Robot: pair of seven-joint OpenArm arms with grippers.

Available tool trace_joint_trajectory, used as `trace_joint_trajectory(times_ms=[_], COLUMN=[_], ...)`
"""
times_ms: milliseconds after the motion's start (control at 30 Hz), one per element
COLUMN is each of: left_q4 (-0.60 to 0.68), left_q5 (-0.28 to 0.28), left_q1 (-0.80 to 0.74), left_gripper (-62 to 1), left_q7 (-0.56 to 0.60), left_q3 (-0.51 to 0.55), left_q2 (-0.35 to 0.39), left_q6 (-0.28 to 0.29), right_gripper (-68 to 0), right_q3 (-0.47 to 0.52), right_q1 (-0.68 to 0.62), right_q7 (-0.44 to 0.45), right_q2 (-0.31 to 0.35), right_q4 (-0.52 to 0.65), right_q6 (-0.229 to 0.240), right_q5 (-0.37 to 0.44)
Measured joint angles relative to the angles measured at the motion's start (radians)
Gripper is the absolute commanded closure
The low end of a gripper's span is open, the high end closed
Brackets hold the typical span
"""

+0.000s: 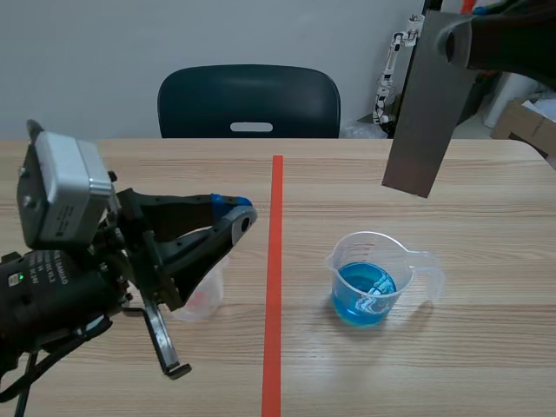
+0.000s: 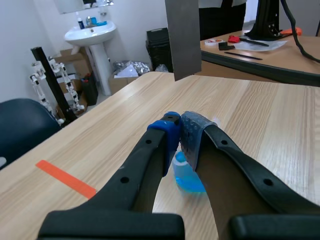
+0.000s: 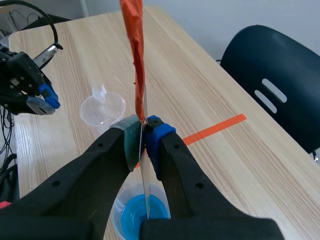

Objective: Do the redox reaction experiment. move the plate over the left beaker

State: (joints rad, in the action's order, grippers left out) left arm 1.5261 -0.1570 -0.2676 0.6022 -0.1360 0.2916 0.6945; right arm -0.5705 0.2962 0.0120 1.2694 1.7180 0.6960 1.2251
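Observation:
A flat grey plate (image 1: 424,104) hangs upright high over the table's right side, with my right gripper (image 1: 456,39) shut on its top end. In the right wrist view the plate (image 3: 133,45) is edge-on and looks thin and grey between the fingers of the right gripper (image 3: 143,134). The empty clear left beaker (image 1: 205,294) stands left of the tape line, partly hidden behind my left gripper (image 1: 233,208), which is shut on nothing. The same beaker (image 3: 103,109) lies well to the left of the plate. In the left wrist view the plate (image 2: 182,37) hangs far beyond the left gripper (image 2: 179,131).
A clear beaker of blue liquid (image 1: 372,282) stands right of the tape line, below and nearer than the plate; it shows under the right gripper as the blue beaker (image 3: 141,212). A dark chair (image 1: 249,102) stands behind the table's far edge.

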Motion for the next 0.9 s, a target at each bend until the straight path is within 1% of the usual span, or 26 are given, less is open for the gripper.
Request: trace_joint_trajectory(times_ms=[100, 133, 200, 233, 267, 367, 533, 633, 700, 767, 833, 900], left_q4=[0.000, 0.000, 0.000, 0.000, 0.000, 0.000, 0.000, 0.000, 0.000, -0.003, -0.016, -0.039], left_q5=[0.000, 0.000, 0.000, 0.000, 0.000, -0.001, 0.000, 0.000, 0.000, 0.000, 0.001, 0.000], left_q1=[-0.072, -0.097, -0.148, -0.175, -0.201, -0.283, -0.414, -0.494, -0.548, -0.594, -0.628, -0.653], left_gripper=[-4.0, -4.1, -4.1, -4.0, -4.0, -4.0, -4.0, -4.0, -4.0, -4.0, -4.0, -4.0], left_q7=[0.045, 0.062, 0.098, 0.118, 0.140, 0.201, 0.248, 0.274, 0.302, 0.344, 0.391, 0.405], left_q3=[0.045, 0.060, 0.092, 0.109, 0.129, 0.183, 0.256, 0.280, 0.287, 0.287, 0.287, 0.287], left_q2=[0.019, 0.026, 0.039, 0.045, 0.049, 0.058, 0.063, 0.063, 0.063, 0.057, 0.041, 0.021], left_q6=[0.000, 0.000, 0.000, 0.000, 0.000, 0.000, -0.001, -0.016, -0.074, -0.149, -0.190, -0.199], right_gripper=[-0.6, -0.6, -0.6, -0.6, -0.6, -0.6, -0.6, -0.6, -0.6, -0.6, -0.6, -0.6], right_q3=[0.000, 0.000, 0.000, 0.000, 0.000, 0.000, 0.000, 0.000, 0.000, 0.000, 0.000, 0.000], right_q1=[0.000, 0.000, 0.000, 0.000, 0.003, 0.027, 0.099, 0.125, 0.131, 0.138, 0.139, 0.139], right_q7=[-0.040, -0.051, -0.079, -0.090, -0.112, -0.197, -0.312, -0.387, -0.436, -0.482, -0.503, -0.544], right_q2=[-0.070, -0.098, -0.156, -0.184, -0.212, -0.291, -0.424, -0.510, -0.570, -0.628, -0.683, -0.738], right_q4=[0.000, 0.000, 0.000, 0.000, 0.000, 0.000, 0.000, 0.000, 0.000, 0.000, 0.000, 0.000], right_q6=[-0.001, -0.009, -0.050, -0.064, -0.068, -0.061, -0.103, -0.103, -0.106, -0.106, -0.107, -0.117], right_q5=[-0.046, -0.073, -0.105, -0.121, -0.129, -0.129, -0.129, -0.130, -0.130, -0.150, -0.176, -0.219])
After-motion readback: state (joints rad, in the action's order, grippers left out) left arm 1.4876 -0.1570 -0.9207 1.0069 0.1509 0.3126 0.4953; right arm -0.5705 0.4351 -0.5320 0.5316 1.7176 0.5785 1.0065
